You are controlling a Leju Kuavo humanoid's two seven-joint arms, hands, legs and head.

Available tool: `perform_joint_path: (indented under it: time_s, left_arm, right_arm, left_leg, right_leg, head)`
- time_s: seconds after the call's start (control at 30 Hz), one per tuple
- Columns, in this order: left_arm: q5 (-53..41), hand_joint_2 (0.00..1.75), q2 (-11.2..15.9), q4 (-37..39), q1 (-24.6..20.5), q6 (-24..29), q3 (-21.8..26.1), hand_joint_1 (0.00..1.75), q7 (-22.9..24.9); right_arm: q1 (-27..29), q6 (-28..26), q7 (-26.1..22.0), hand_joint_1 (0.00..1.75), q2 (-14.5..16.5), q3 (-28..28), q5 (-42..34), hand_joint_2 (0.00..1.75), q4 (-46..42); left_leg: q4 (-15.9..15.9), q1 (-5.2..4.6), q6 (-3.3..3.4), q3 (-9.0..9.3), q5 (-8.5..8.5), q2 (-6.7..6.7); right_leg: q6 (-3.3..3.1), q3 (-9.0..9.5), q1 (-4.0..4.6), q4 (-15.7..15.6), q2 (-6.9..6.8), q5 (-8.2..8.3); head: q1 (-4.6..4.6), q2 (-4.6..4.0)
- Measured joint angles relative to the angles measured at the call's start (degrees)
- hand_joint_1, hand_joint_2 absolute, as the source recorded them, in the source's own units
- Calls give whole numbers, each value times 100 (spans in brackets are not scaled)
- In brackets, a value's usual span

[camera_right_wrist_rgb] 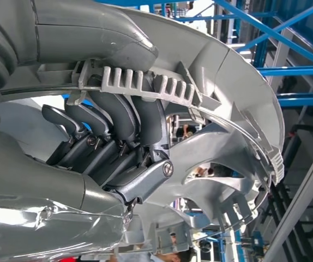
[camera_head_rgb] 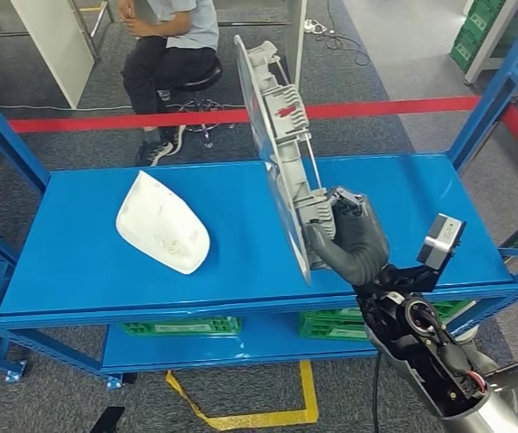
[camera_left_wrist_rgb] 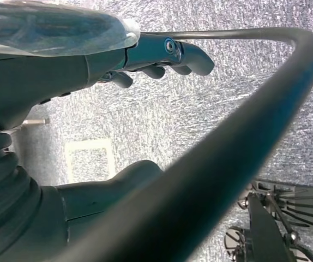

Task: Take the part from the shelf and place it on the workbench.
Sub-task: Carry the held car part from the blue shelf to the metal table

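One hand, my right hand (camera_head_rgb: 350,242), grips the grey part (camera_head_rgb: 285,144) at its near end; its long axis tilts up and away above the blue shelf (camera_head_rgb: 72,244); my left hand (camera_left_wrist_rgb: 163,57) hangs slack, fingers apart.

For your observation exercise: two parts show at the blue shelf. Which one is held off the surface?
The grey ribbed part, gripped upright by the right hand. The white shell-shaped part lies flat on the blue shelf, untouched.

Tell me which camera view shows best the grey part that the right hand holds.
The head view: the whole grey part stands on edge above the blue shelf, held by the right hand. The right wrist view shows its ribs close up.
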Motion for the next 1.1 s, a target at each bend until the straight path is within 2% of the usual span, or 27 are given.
perform_joint_path:
  time_s: [0.07,0.1,0.13,0.2,0.23,0.27,0.3,0.33,0.37,0.4,0.43,0.47,0.57,0.6,0.63,0.7,0.73,0.77,0.8,0.83,0.9,0.93,0.97,1.07,1.1]
  left_arm:
    - [2,175,6,0,-2,-4,0,0,14]
    - [4,175,7,0,-3,-5,0,0,25]
    - [9,175,8,0,-4,-5,0,0,36]
    - [20,175,11,1,-2,-6,-1,0,53]
    - [24,175,12,1,0,-6,-2,0,59]
    - [26,175,12,1,3,-6,-3,0,63]
    - [28,175,11,1,4,-6,-4,0,67]
    - [30,175,10,0,5,-5,-4,0,68]
    - [32,175,9,0,6,-4,-4,0,68]
    - [33,175,11,1,5,-1,-5,0,68]
    - [34,175,15,1,4,2,-6,0,68]
    - [33,175,19,2,4,5,-7,0,68]
    - [28,175,21,2,10,12,-10,0,68]
    - [27,175,21,2,12,13,-11,0,68]
    - [25,175,21,2,11,14,-13,0,68]
    - [23,175,21,2,8,14,-15,0,68]
    - [22,175,21,2,9,14,-17,0,68]
    - [20,175,20,2,12,14,-20,0,68]
    - [19,175,19,2,14,14,-24,0,68]
    - [18,175,19,2,13,14,-30,0,68]
    - [17,175,27,2,4,14,-38,0,68]
    - [17,175,33,2,-1,14,-41,0,68]
    - [17,175,37,2,-6,14,-43,0,68]
    - [16,175,35,2,-7,14,-49,0,70]
    - [16,175,33,2,-4,14,-51,0,72]
  right_arm:
    - [2,-4,1,175,0,-7,-4,175,-2]
    - [2,-7,1,175,0,-13,-10,175,-3]
    - [5,-8,2,175,0,-20,-17,175,-4]
    - [18,-5,3,175,0,-28,-32,175,-4]
    - [34,-2,4,175,0,-32,-37,175,-3]
    - [50,0,6,175,0,-35,-40,175,-2]
    - [64,1,8,175,0,-38,-43,175,-1]
    - [71,1,10,175,0,-41,-43,175,0]
    - [71,2,10,175,0,-44,-44,175,0]
    - [67,4,10,175,0,-45,-45,175,-1]
    - [64,7,8,175,0,-48,-50,175,-2]
    - [65,8,7,175,0,-51,-54,175,-3]
    - [74,5,11,175,0,-57,-61,175,-4]
    - [74,5,11,175,0,-58,-61,175,-6]
    - [73,5,9,175,0,-60,-61,175,-9]
    - [75,5,5,175,0,-62,-61,175,-16]
    - [80,4,5,175,0,-62,-61,175,-17]
    - [86,3,7,175,0,-62,-61,175,-17]
    - [92,2,8,175,0,-63,-61,175,-17]
    - [95,2,8,175,0,-63,-61,175,-18]
    - [96,1,8,175,0,-63,-61,175,-27]
    - [94,1,8,175,0,-64,-61,175,-32]
    - [92,1,8,175,0,-65,-61,175,-36]
    - [93,1,7,175,-1,-72,-61,175,-39]
    - [96,0,8,175,-1,-79,-61,175,-42]
  left_leg:
    - [-56,38,32,27,27,13]
    - [-86,60,50,44,40,23]
    - [-111,83,64,60,49,33]
    - [-115,87,73,65,49,41]
    - [-113,90,71,65,48,42]
    - [-110,95,67,65,47,42]
    - [-104,105,57,67,45,39]
    - [-92,119,38,69,41,34]
    - [-71,134,9,68,33,29]
    - [-40,135,-31,59,28,20]
    - [-16,131,-75,45,30,11]
    - [-1,125,-120,28,42,4]
    - [13,137,-235,-12,72,-5]
    - [115,144,-264,-62,-14,-3]
    - [349,148,-285,-168,-182,-1]
    - [1159,150,-317,-525,-651,5]
    - [1556,149,-322,-693,-826,5]
    - [1782,146,-315,-774,-898,5]
    - [1761,141,-294,-727,-854,4]
    - [1498,130,-259,-555,-721,4]
    - [596,86,-157,-17,-405,2]
    - [246,61,-116,175,-305,4]
    - [42,41,-87,280,-258,6]
    - [-54,43,-28,281,-186,25]
    - [-78,59,2,275,-152,39]
  right_leg:
    - [27,-20,3,46,0,-44]
    - [40,-77,3,179,0,-142]
    - [54,-194,0,449,-1,-307]
    - [82,-569,-23,1293,-1,-709]
    - [98,-738,-37,1659,-3,-831]
    - [114,-824,-52,1829,-3,-842]
    - [126,-790,-69,1740,-4,-729]
    - [139,-646,-86,1416,-6,-522]
    - [157,-444,-105,961,-6,-307]
    - [160,-260,-106,554,3,-147]
    - [142,-135,-104,280,16,-55]
    - [111,-78,-92,157,32,-31]
    - [-45,-94,-68,163,49,21]
    - [-96,-115,-71,156,43,51]
    - [-142,-142,-75,146,35,83]
    - [-198,-220,-58,145,24,138]
    - [-213,-259,-43,146,22,163]
    - [-219,-294,-26,147,22,187]
    - [-221,-322,-9,147,24,209]
    - [-221,-342,6,147,27,229]
    - [-207,-366,35,147,35,262]
    - [-192,-375,46,149,36,275]
    - [-172,-385,51,150,35,287]
    - [-83,-411,46,153,28,311]
    - [-53,-452,44,221,25,243]
  head:
    - [-2,0]
    - [9,0]
    - [34,0]
    - [92,0]
    - [114,0]
    - [127,0]
    - [142,0]
    - [156,0]
    - [172,0]
    - [198,0]
    - [215,0]
    - [217,0]
    - [169,0]
    - [144,0]
    - [104,0]
    - [8,0]
    - [-30,0]
    - [-56,0]
    - [-77,0]
    - [-99,0]
    - [-136,0]
    - [-141,0]
    - [-141,0]
    - [-131,0]
    - [-120,0]
